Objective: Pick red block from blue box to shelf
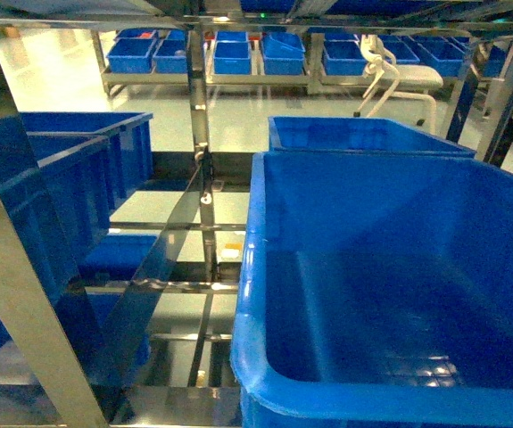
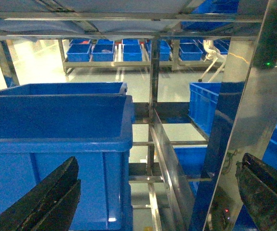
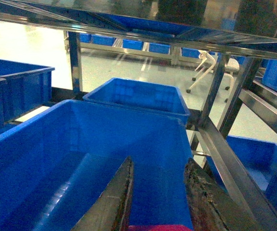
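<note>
Right wrist view shows a sliver of the red block at the bottom edge, squeezed between the two dark fingers of the right claw, which grips it just above the inside of the blue box. Behind that box sits a second blue bin. Both rest within the steel shelf, whose shiny rails and posts run beside the box. Left of the box, the left claw hangs with its fingers spread wide apart, holding nothing, before another blue crate.
</note>
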